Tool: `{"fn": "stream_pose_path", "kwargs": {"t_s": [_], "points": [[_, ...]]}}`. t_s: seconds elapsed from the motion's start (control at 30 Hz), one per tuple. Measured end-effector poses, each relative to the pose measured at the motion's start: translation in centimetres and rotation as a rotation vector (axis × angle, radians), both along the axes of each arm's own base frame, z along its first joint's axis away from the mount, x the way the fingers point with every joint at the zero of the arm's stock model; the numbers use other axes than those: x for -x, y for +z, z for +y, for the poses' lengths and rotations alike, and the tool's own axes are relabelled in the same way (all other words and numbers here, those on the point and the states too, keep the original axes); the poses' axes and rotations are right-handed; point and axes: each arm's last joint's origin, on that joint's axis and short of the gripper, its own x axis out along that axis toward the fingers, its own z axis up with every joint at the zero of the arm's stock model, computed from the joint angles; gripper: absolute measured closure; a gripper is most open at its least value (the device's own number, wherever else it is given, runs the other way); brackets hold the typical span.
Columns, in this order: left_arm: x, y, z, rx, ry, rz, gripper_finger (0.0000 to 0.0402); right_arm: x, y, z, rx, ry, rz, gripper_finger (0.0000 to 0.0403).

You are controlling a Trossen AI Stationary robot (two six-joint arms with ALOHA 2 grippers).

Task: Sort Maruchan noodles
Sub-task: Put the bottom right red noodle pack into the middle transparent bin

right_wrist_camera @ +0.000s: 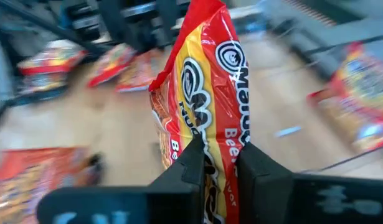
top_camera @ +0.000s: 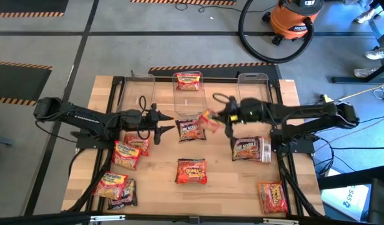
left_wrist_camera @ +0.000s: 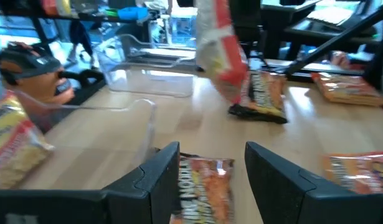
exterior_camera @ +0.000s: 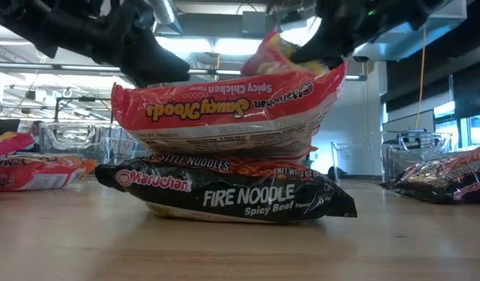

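Note:
Several Maruchan noodle packets lie flat on the wooden table (top_camera: 229, 187). One red packet (top_camera: 187, 81) lies in the middle clear tub (top_camera: 187, 103) at the far side. My right gripper (top_camera: 220, 117) is shut on a red-and-yellow packet (right_wrist_camera: 210, 81) held above the table's middle; this packet also shows in the left wrist view (left_wrist_camera: 219, 56). My left gripper (top_camera: 165, 128) stands open above the table, left of a dark packet (top_camera: 193, 130), touching nothing. In the low view a red packet (exterior_camera: 224, 113) rests on a black Fire Noodle packet (exterior_camera: 240, 191). My right gripper pinches the red-and-yellow packet between its two fingers (right_wrist_camera: 256, 165), across the packet's flat faces near one end (right_wrist_camera: 220, 158). The fingers come from the table's right, slanting slightly down. The packet sticks out ahead of the fingers and is lifted clear of the table.
Two more clear tubs (top_camera: 138, 94) (top_camera: 252, 87) stand left and right of the middle one. Packets lie at the left (top_camera: 126, 155), near left (top_camera: 113, 186), near middle (top_camera: 192, 170), right (top_camera: 251, 149) and near right (top_camera: 271, 195). An orange shop vacuum (top_camera: 295, 19) stands beyond the table.

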Motion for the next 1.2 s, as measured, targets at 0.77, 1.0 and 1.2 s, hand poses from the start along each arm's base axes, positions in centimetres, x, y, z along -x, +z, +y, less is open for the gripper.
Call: {"fn": "stream_pose_path", "kwargs": {"t_s": [0.77,1.0,1.2], "points": [[4.2,2.4,3.3,0.084,0.136,0.095,0.0225,-10.0,4.8,-15.3,0.371,-0.112,0.192,0.0374],[5.6,2.1,3.4,0.101,0.164,0.168,0.0225,-13.4,4.9,-18.2,0.414,-0.052,0.33,0.0374],[5.6,1.9,3.4,0.092,0.163,0.183,0.0225,-14.5,1.9,-20.6,0.34,-0.006,0.419,0.0374]]}}
